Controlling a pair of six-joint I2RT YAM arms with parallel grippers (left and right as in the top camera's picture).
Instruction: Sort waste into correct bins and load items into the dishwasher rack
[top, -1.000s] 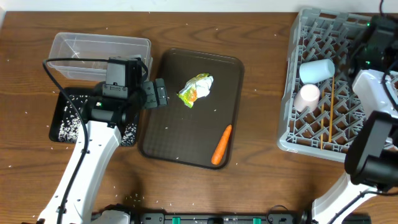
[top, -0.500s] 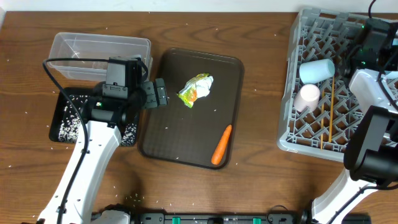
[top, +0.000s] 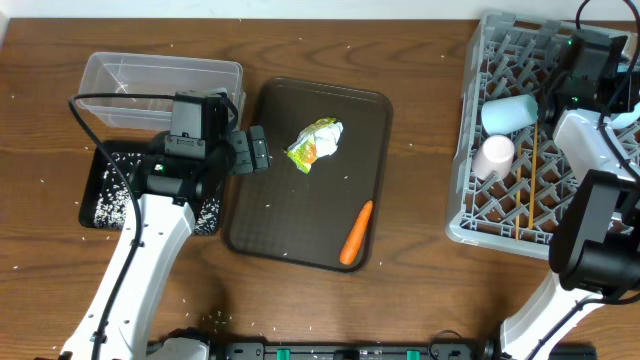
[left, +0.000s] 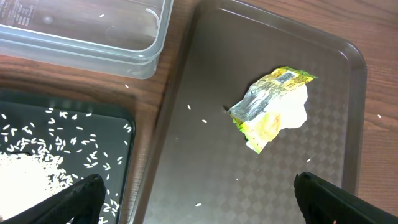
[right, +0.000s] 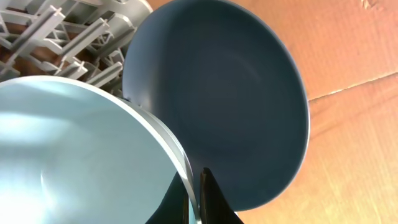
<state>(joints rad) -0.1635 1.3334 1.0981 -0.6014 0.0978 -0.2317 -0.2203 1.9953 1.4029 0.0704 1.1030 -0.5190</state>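
Right fingers (right: 214, 205), clamped on bowl (right: 74, 155), shifted left over rack (top: 500, 225); left fingers (left: 74, 196) gape; table (top: 420, 180) white-flecked.

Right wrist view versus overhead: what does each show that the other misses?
Only the right wrist view: the pale blue bowl, its rim pinched by the right claw, and the dark blue plate behind it. Only overhead: carrot, wrapper, pink cup, light blue cup, chopsticks. Both: the grey rack.

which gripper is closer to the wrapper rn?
Left. The open left gripper hovers at the brown tray's edge, right beside the wrapper. The right gripper is far off at the rack, pinching a bowl's rim.
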